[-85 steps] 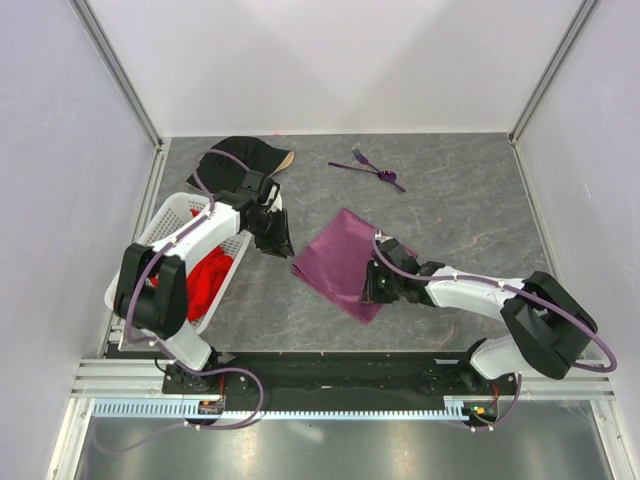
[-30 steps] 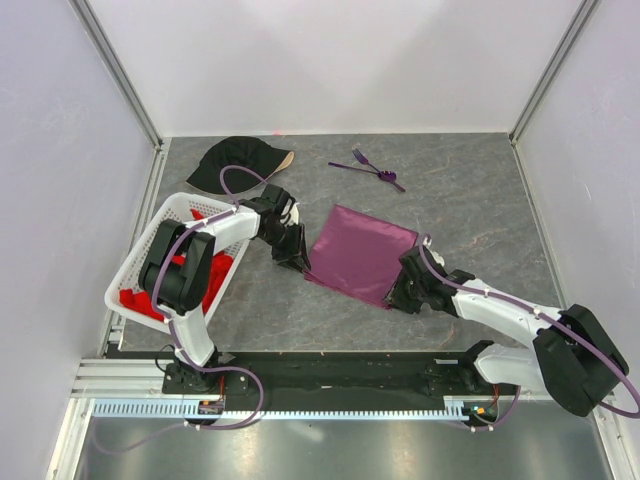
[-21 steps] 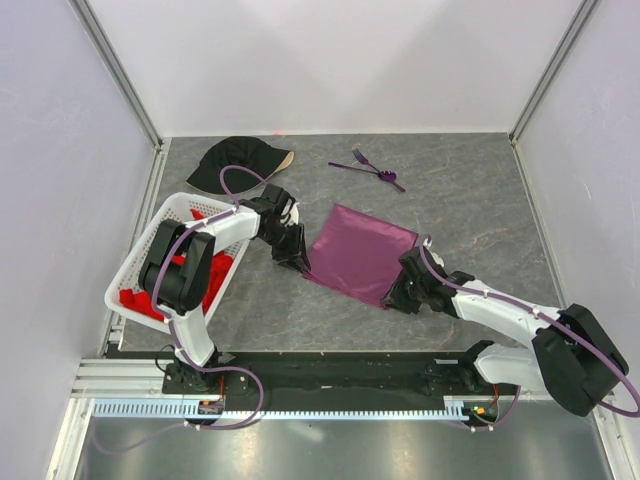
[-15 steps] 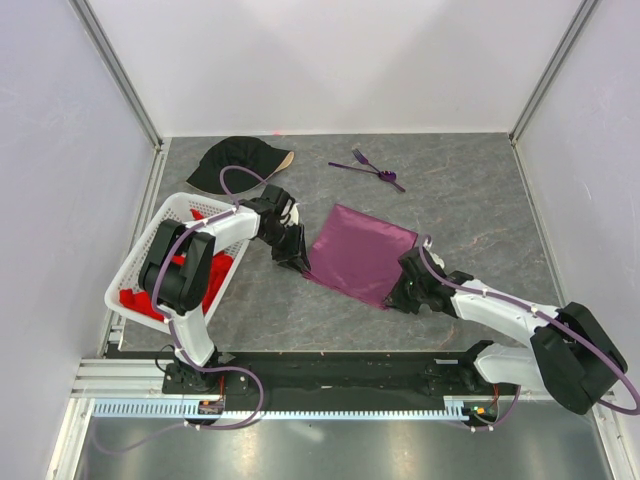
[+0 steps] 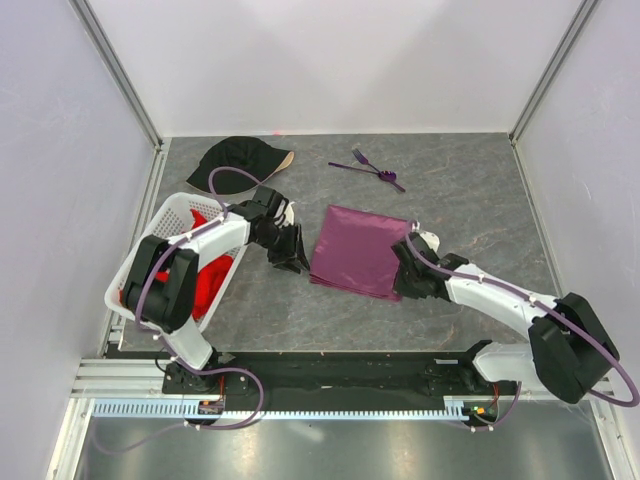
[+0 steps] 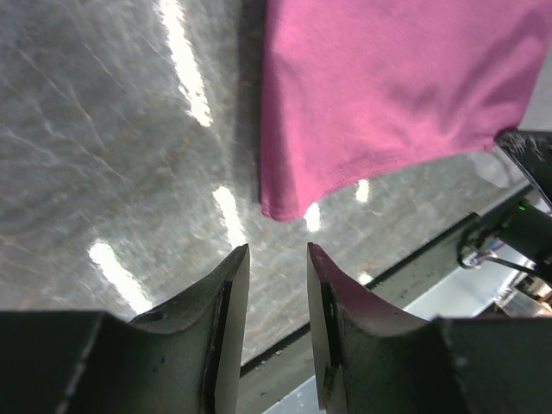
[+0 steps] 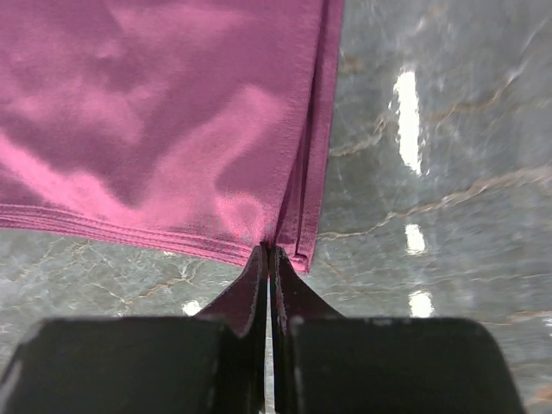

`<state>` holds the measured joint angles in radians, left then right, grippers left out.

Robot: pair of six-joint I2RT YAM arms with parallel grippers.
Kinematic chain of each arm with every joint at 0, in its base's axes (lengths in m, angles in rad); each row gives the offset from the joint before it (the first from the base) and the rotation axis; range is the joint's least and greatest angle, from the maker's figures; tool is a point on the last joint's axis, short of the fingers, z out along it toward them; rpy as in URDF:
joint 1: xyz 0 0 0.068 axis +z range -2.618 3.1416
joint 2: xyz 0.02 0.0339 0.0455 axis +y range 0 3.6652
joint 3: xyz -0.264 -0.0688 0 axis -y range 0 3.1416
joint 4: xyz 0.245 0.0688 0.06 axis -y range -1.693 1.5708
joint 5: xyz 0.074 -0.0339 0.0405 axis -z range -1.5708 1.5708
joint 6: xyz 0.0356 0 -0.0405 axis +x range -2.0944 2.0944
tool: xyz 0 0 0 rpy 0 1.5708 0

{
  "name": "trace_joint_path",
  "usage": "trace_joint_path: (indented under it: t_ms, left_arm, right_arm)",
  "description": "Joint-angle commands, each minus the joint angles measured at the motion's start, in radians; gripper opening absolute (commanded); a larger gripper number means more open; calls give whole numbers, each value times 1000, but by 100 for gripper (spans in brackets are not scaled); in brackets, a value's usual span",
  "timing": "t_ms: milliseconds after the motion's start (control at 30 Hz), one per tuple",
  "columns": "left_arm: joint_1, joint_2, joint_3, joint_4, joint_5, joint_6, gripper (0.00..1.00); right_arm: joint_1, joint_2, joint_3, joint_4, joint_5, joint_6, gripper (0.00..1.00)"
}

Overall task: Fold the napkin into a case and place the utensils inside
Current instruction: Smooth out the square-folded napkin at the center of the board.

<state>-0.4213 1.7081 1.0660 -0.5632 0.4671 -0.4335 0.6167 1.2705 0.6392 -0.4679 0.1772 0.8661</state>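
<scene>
The plum-purple napkin [image 5: 358, 250] lies flat on the grey table between my two grippers, doubled over with layered edges on one side. My right gripper [image 5: 403, 272] is at its right edge. In the right wrist view the gripper [image 7: 269, 250] is shut on the napkin [image 7: 155, 112] at its hem, near a corner. My left gripper [image 5: 299, 262] sits just left of the napkin. In the left wrist view it [image 6: 278, 252] is open and empty, with a corner of the napkin [image 6: 388, 86] just ahead of its tips. The purple utensils [image 5: 368, 168] lie together at the far middle of the table.
A black cap [image 5: 235, 160] lies at the far left. A white lattice basket [image 5: 165, 225] holding a red cloth [image 5: 205, 280] stands at the left, under my left arm. The side walls close in the table on both sides.
My right gripper has pulled its corner of the napkin to the right, so the cloth has turned and lies squarer. My left gripper has drawn off the napkin's left corner.
</scene>
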Motion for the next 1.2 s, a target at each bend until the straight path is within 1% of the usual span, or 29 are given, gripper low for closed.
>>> trace_joint_path:
  t_ms: [0,33,100,200,300,433,567,700,800,900,933,1167]
  left_arm:
    - [-4,-65,-26,74,76,-70,41]
    - [-4,-64,-26,75,80,-76,42]
    - [-4,-47,-11,78,88,-79,44]
    - [-4,-31,2,77,93,-77,45]
    - [-5,-5,12,77,111,-65,46]
    - [-17,33,22,71,114,-48,46]
    - [-25,64,28,68,110,-42,45]
    - [-28,81,35,66,88,-36,43]
    - [-28,90,41,65,71,-39,39]
    - [-28,102,48,65,68,-42,33]
    - [-28,104,46,66,68,-42,29]
    - [-28,96,23,71,61,-39,17]
  right_arm:
    - [-3,30,100,-96,70,-131,10]
    - [-3,32,112,-118,64,-121,20]
    - [-5,18,106,-120,39,-69,37]
    - [-5,-13,67,-84,-28,42,41]
    - [-5,-55,4,-46,-39,160,43]
    - [-5,-98,-38,-6,-48,286,45]
    - [-5,-144,-53,-9,-10,318,45]
    - [-5,-137,-58,-9,-19,338,45]
    - [-5,-115,-67,2,-39,369,45]
    - [-6,-102,-75,5,-44,419,45]
    - [-5,-102,-78,8,-45,428,45]
    - [-5,-138,-95,6,-25,482,44]
